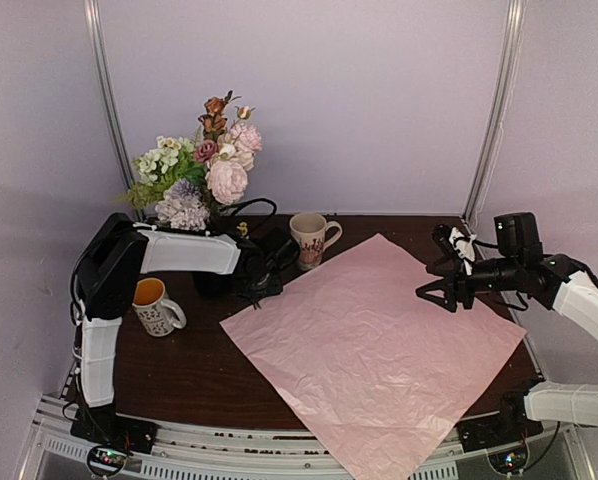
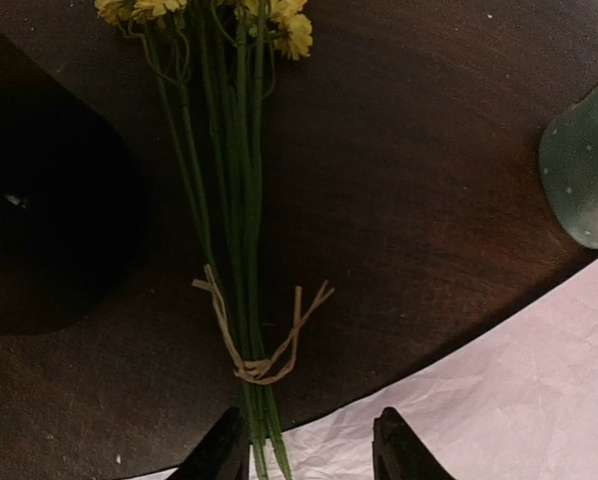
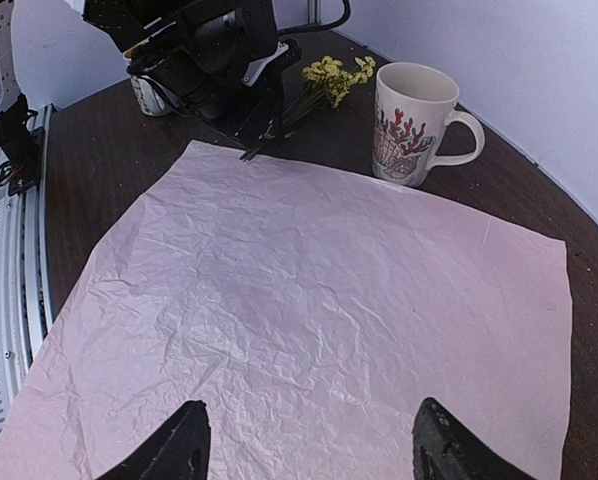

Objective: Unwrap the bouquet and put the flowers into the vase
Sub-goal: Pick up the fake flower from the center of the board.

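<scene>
A dark wooden table (image 1: 179, 370) carried a crinkled sheet of pink paper (image 1: 379, 340), spread flat, one corner hanging over the near edge. Just beyond the paper's far-left edge stood a cream patterned mug (image 1: 309, 238). A tied bunch of yellow flowers (image 2: 234, 200) lay with its stem ends on that edge. Left of the paper stood an orange-lined mug (image 1: 155, 306) and, half hidden, a black vase (image 1: 211, 284).

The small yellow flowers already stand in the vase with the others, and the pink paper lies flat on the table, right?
No: the yellow flowers lie on the table, as the left wrist view shows. The pink paper does lie flat.
</scene>
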{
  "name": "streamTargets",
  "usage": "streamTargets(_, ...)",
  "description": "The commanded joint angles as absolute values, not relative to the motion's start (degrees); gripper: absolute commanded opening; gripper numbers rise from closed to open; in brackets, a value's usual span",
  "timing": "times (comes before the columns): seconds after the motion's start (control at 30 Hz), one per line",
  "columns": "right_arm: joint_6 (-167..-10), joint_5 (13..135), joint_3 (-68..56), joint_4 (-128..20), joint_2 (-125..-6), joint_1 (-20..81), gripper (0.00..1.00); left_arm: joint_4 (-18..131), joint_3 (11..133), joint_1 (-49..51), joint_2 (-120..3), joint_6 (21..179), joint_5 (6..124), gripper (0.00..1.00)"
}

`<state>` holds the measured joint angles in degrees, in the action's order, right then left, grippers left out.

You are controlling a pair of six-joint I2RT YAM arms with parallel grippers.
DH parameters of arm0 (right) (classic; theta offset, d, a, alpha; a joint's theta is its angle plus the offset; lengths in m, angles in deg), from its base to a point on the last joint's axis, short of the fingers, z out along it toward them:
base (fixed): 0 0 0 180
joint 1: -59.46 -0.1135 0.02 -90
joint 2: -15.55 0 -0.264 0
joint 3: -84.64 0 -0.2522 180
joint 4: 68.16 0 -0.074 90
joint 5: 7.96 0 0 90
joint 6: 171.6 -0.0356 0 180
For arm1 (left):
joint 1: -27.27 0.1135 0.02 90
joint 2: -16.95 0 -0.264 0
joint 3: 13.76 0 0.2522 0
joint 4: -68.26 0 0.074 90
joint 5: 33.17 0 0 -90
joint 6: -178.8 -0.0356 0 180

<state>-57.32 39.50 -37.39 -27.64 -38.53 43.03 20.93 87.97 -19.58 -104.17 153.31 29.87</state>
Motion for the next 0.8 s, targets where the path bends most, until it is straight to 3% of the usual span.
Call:
streamTargets(0.0,-56.37,38.02,-36.87,-26.65,-37.85,42.76,0.7,19.33,89.43,-17.57,-105.51,156.3,29.47,0.43)
streamTargets(0.33,-56.11,38.1,-36.63,-26.19,-37.7,42.76,0.7,18.63,91.87,-15.21,-110.13,157.26,32.37,0.34)
streamTargets(0.57,-56.33,38.09,-36.71,-26.25,-37.73,42.76,0.7,18.59,91.4,-15.52,-109.17,157.31,34.28,0.14)
streamTargets(0.77,-57.0,37.79,-36.94,-26.79,-38.09,42.76,0.7,18.69,88.48,-17.82,-102.0,156.34,29.0,0.0)
